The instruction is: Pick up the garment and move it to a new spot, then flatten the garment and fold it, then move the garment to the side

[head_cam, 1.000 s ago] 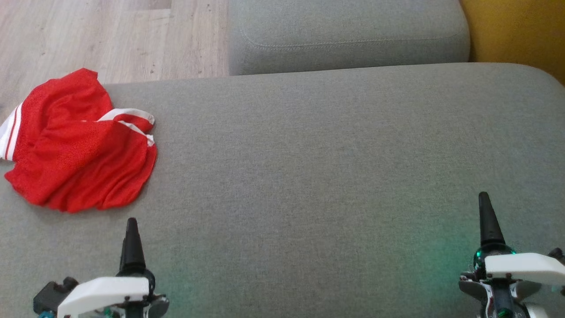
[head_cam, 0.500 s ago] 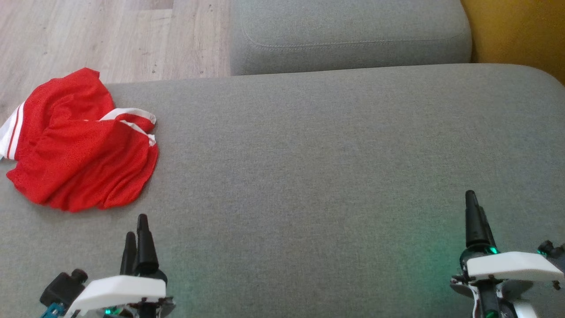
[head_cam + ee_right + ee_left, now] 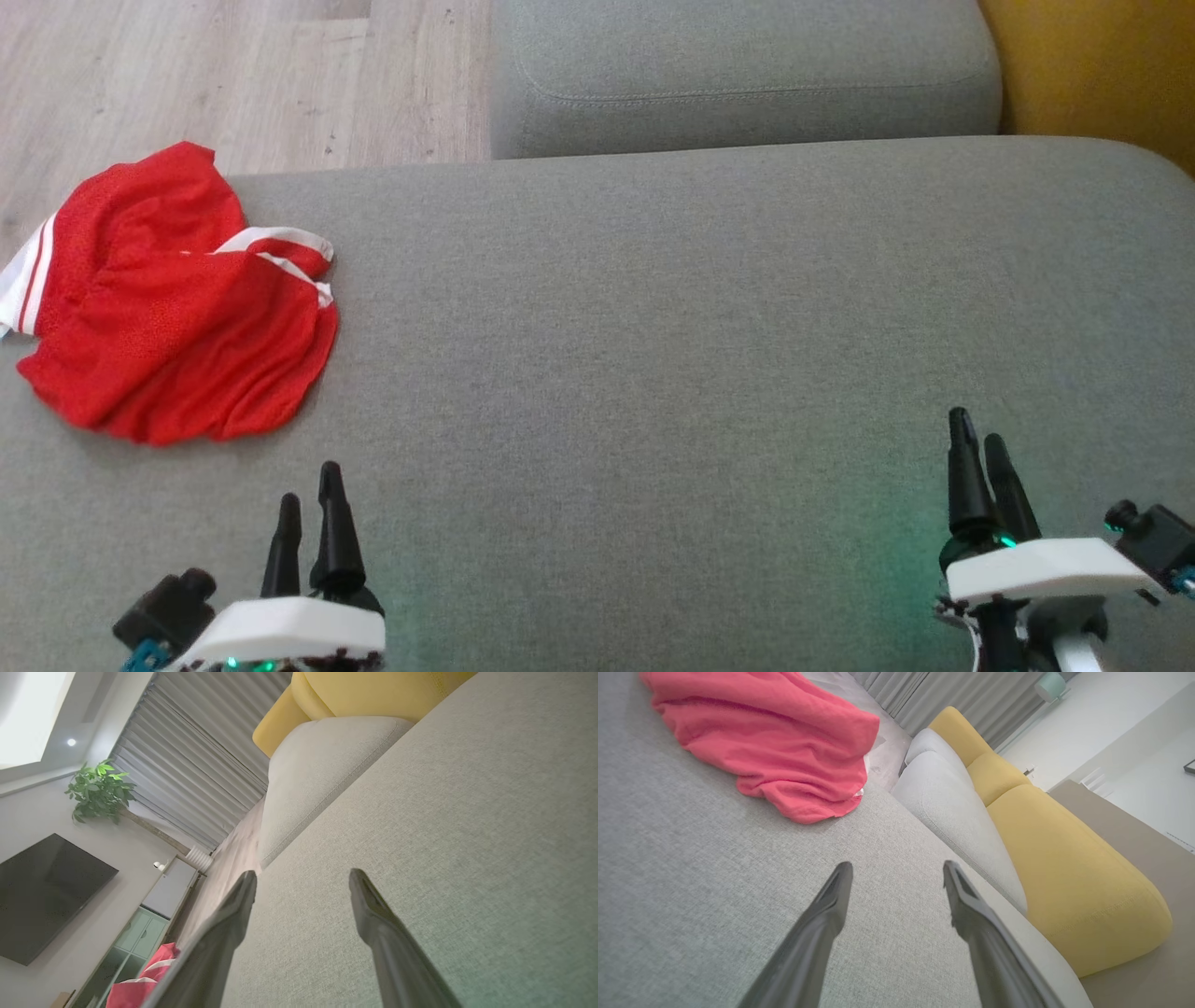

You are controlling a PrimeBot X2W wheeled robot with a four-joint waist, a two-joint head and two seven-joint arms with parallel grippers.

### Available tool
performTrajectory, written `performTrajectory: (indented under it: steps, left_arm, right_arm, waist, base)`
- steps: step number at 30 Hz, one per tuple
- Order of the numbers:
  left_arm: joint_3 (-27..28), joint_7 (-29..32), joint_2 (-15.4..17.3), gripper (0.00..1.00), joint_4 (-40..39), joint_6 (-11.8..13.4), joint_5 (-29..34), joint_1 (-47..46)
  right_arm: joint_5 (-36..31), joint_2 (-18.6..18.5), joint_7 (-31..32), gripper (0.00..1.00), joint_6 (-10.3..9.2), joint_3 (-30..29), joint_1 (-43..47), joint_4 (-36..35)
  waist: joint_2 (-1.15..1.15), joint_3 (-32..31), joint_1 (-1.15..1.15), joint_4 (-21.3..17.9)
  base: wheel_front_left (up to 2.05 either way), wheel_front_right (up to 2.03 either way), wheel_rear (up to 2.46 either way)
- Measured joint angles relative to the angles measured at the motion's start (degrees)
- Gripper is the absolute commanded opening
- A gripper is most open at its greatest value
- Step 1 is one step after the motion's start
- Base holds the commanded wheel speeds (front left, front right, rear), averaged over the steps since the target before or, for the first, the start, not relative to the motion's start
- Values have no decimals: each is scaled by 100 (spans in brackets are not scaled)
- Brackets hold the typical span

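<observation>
A crumpled red garment point(image 3: 177, 303) with white stripes lies at the far left of the grey sofa seat point(image 3: 653, 327), partly hanging over its edge. My left gripper point(image 3: 310, 485) stands open near the bottom left, a short way below the garment, touching nothing. In the left wrist view the garment point(image 3: 770, 742) lies ahead and to the left of the open fingers point(image 3: 831, 905). My right gripper point(image 3: 976, 443) is open at the bottom right, far from the cloth. The right wrist view catches a bit of the garment point(image 3: 140, 980) at its lower left.
A grey back cushion point(image 3: 747, 75) borders the seat at the top, with a yellow cushion point(image 3: 1092, 65) at the upper right. Wooden floor point(image 3: 187, 75) lies beyond the seat's left end. A wide stretch of bare grey seat spans the middle.
Both grippers have turned at the wrist, so both fingers of each now show side by side. The left has shifted slightly right and the right slightly left. The garment has not moved.
</observation>
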Motion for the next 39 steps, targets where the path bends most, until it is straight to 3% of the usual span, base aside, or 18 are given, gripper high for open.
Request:
performTrajectory:
  steps: [39]
  left_arm:
    - [-498,-622,13,100,89,201,2413,109]
  right_arm:
    - [-2648,-9,-622,100,0,415,26,115]
  waist:
    - [0,13,0,79]
  base:
    - [0,0,0]
